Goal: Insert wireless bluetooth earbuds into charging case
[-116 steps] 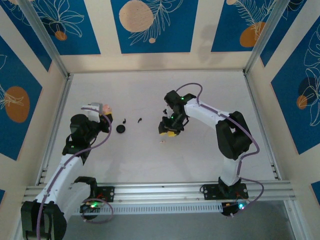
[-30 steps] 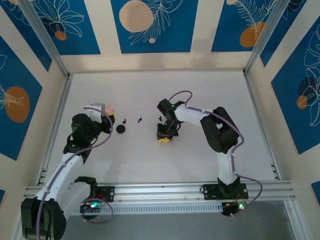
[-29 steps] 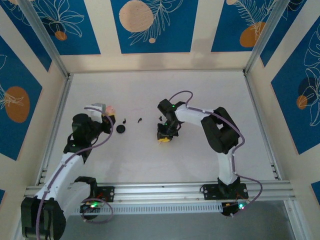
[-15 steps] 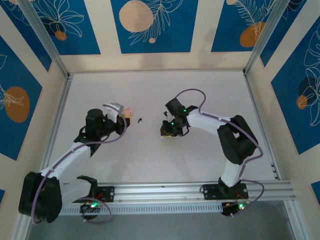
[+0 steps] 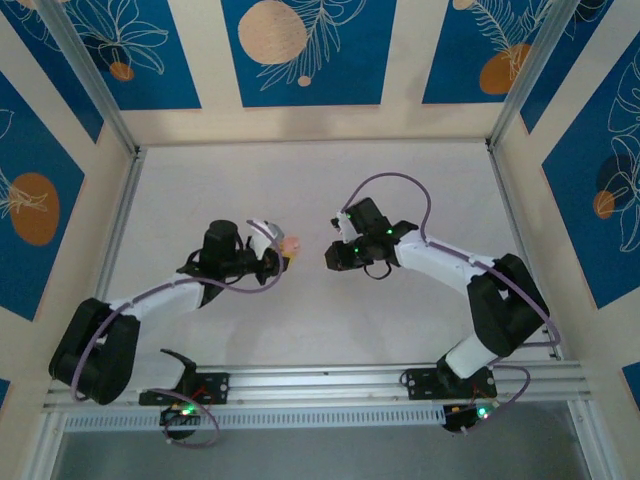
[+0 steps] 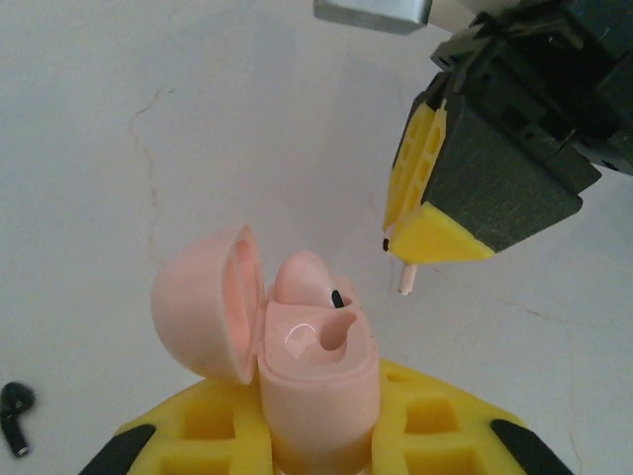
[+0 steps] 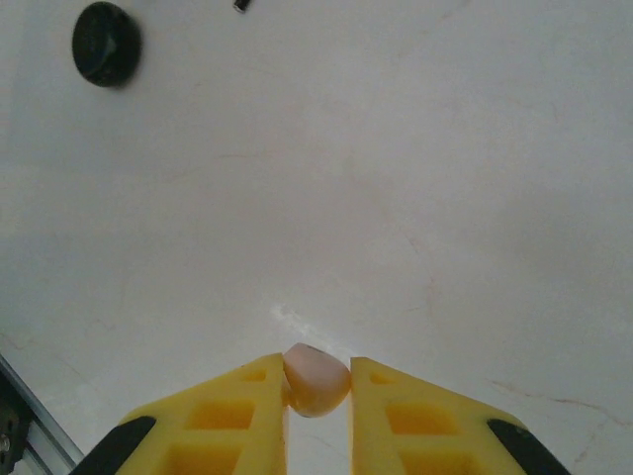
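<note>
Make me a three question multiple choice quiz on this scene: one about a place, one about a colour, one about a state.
1. Where is the black disc in the right wrist view?
A. upper left, on the table
B. dead centre
C. lower right corner

2. What colour is the charging case?
A. white
B. pink
C. blue

3. How is the case's lid?
A. shut
B. taken off
C. hinged open

Answers:
1 A: it lies well away from the right claw, which grips a small pink piece.
2 B: body and lid are both pink.
3 C: the lid is tipped aside, baring the slots, with the case held in the left claw.
</note>
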{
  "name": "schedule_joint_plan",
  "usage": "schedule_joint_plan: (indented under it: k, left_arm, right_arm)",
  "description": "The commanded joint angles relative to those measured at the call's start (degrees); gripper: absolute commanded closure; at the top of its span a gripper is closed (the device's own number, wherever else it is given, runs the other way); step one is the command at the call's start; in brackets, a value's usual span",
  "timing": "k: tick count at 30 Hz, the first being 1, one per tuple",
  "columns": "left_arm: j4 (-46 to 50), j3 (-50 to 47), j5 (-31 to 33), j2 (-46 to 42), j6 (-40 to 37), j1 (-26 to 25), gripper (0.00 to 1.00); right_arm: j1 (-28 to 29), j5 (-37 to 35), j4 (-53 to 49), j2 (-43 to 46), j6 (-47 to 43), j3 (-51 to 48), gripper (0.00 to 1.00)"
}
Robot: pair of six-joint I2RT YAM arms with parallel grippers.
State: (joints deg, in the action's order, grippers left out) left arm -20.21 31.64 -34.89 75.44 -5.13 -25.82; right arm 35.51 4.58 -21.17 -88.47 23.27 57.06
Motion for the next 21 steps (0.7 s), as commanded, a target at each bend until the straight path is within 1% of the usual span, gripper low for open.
schedule_joint_plan:
  k: [1,5,12,17,21]
  left_arm:
    - [-4.9,1.0,-5.2,2.0,-2.0,-0.9,0.86]
    - [-6.3,1.5,-8.8,4.7,-2.5,-1.2,0.86]
    - [-6.2,3.5,-13.9,7.6,-3.7,-2.3,0.86]
    - [-5.5,4.6,-15.8,8.3,-4.0,-3.0,0.86]
    - [-5.4,5.1,-16.7,8.5,-3.9,-3.4,0.86]
  right_arm:
    - [0.0,1.5,2.3,3.6,-5.4,-1.2,0.81]
    - [0.4,1.6,3.0,7.0,-9.4,-1.8,0.81]
    - [2.6,-0.9,3.2,12.4,-18.4,-1.5,0.81]
    - [4.2,-1.6,1.8,12.2,-24.3,0.7,0.82]
    - [5.2,-2.0,1.6,11.7,-27.1,1.8,0.82]
